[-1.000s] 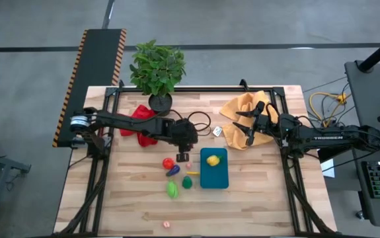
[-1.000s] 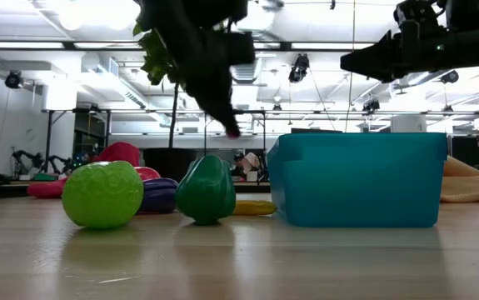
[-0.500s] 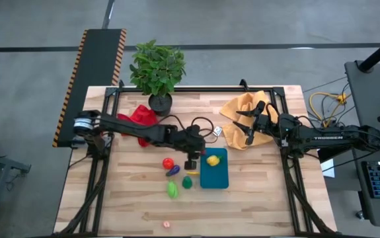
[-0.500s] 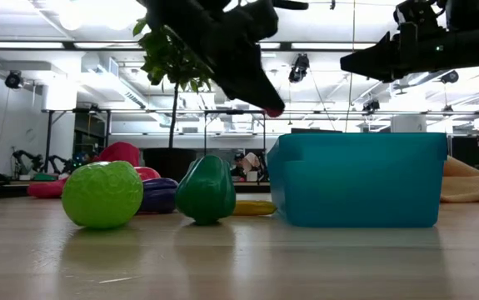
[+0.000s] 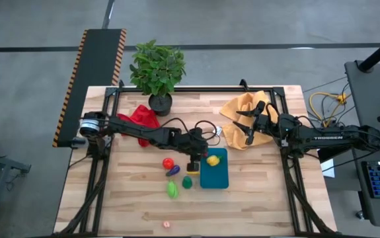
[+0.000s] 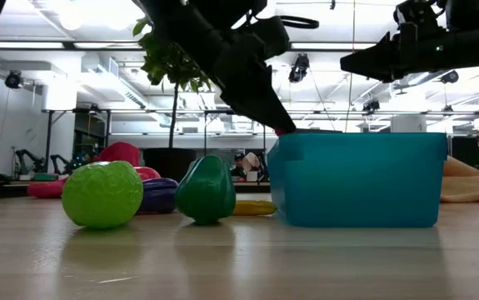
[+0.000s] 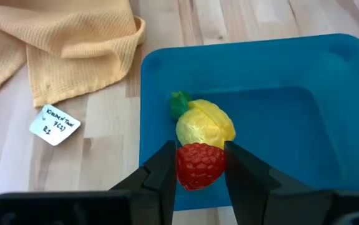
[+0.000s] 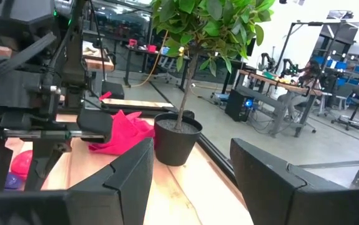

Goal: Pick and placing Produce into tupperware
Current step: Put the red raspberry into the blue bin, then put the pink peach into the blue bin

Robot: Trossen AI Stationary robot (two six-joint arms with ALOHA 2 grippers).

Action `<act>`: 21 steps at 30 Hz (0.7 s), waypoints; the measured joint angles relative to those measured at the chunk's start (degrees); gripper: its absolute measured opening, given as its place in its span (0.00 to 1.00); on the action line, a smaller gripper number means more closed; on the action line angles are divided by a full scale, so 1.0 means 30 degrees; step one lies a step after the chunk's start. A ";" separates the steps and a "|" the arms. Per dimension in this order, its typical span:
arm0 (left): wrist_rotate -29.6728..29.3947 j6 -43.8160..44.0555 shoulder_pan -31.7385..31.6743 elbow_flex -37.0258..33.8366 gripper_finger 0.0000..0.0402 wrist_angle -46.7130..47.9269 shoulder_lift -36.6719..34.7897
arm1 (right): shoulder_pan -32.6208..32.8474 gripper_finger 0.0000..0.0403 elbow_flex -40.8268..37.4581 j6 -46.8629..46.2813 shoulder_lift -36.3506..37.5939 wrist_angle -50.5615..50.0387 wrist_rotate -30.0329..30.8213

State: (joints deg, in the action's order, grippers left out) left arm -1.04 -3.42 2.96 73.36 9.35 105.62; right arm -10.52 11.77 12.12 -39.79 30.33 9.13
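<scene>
Reaching further right since a second ago, the left gripper (image 7: 201, 169) now hovers over the teal tupperware (image 5: 214, 173) rim, clamped on a red berry (image 7: 200, 165) just above the yellow fruit (image 7: 205, 124) inside; the right gripper (image 5: 251, 124) waits, fingers spread, above the mustard cloth (image 5: 239, 109)

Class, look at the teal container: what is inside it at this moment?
Inside the teal container lies one yellow toy fruit with a green tip. The left claw holds a red berry at its near rim. That berry and the fingers hide part of the floor below.
</scene>
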 joint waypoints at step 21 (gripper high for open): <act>0.0000 -0.0115 0.0000 -0.0211 0.44 -0.0634 0.0007 | 0.0000 0.51 0.0000 -0.0013 -0.0001 -0.0015 -0.0001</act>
State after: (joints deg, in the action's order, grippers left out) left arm -1.04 -3.76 2.96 72.73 7.45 105.65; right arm -10.52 11.77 12.08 -39.79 30.28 9.13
